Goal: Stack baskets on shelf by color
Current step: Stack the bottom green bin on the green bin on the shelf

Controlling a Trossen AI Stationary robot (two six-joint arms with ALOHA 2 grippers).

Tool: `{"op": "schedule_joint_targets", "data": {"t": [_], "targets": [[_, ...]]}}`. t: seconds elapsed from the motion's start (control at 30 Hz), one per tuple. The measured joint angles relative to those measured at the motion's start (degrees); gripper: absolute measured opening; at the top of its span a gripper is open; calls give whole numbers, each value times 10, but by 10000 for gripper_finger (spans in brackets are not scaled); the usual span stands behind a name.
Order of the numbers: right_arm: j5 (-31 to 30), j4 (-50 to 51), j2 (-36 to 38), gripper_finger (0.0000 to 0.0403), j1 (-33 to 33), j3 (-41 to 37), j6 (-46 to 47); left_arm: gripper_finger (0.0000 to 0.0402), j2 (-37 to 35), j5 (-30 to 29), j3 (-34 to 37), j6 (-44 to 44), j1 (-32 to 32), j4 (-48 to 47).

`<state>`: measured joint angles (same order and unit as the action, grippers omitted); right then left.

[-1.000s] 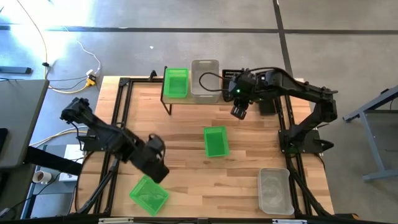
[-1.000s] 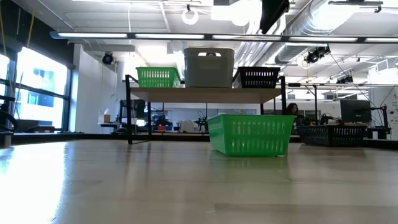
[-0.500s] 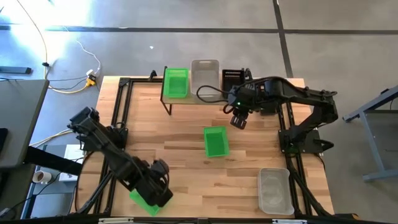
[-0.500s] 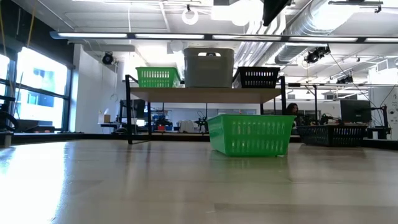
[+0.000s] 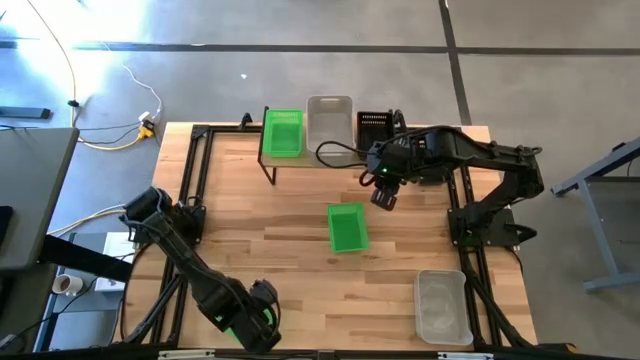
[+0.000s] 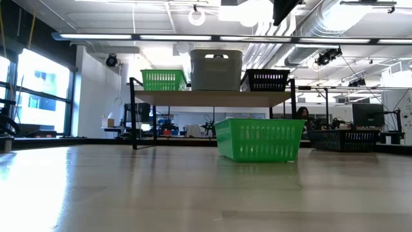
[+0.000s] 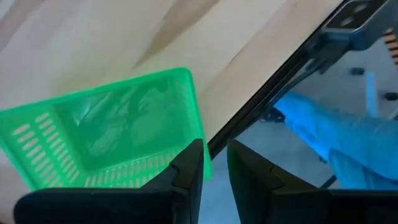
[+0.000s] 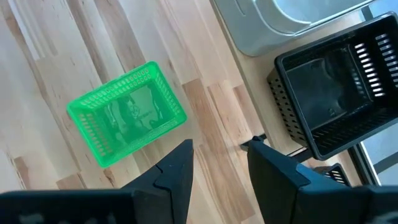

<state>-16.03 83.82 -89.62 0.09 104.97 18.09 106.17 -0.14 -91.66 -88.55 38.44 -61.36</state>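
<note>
My left gripper (image 5: 262, 325) is down at the table's near-left corner over a green basket (image 5: 232, 320) (image 7: 106, 137). Its fingers are open by a narrow gap at the basket's corner (image 7: 200, 163); I cannot tell whether they touch it. My right gripper (image 5: 384, 194) (image 8: 221, 162) hangs open in front of the shelf (image 5: 318, 158), touching nothing. A second green basket (image 5: 347, 227) (image 6: 261, 138) (image 8: 127, 121) stands mid-table. On the shelf (image 6: 212, 97) stand a green basket (image 5: 283, 133), a whitish basket (image 5: 329, 127) and a black basket (image 5: 374, 125) (image 8: 336, 99).
A whitish basket (image 5: 442, 306) stands at the table's near-right corner. The table's near edge and black frame rail (image 7: 280, 93) run right beside the left gripper. Bare wood lies between the middle basket and the shelf legs.
My left arm has swung toward the table's near edge and come down over the near-left green basket, now covering most of it from above. My right gripper has drawn slightly away from the shelf toward the near edge. No basket has visibly moved.
</note>
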Motion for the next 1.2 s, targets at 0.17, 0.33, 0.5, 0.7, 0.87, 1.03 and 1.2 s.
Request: {"op": "schedule_joint_targets", "data": {"t": [0.17,0.33,0.5,0.7,0.87,1.03,1.2], "targets": [[0,6,0,138,15,0,1,63,20,10,0,11,2,-27],[1,9,0,138,32,0,1,62,21,13,0,-6,6,-42],[1,9,0,138,43,0,12,64,21,12,0,-34,12,-13],[-1,9,0,138,54,0,14,88,21,10,0,-43,14,-11],[-3,9,0,138,62,0,21,122,30,8,0,-44,12,12],[-3,10,0,138,68,0,26,137,65,12,0,-46,10,30],[-2,13,0,138,68,0,29,135,88,14,0,-59,8,26]]}}
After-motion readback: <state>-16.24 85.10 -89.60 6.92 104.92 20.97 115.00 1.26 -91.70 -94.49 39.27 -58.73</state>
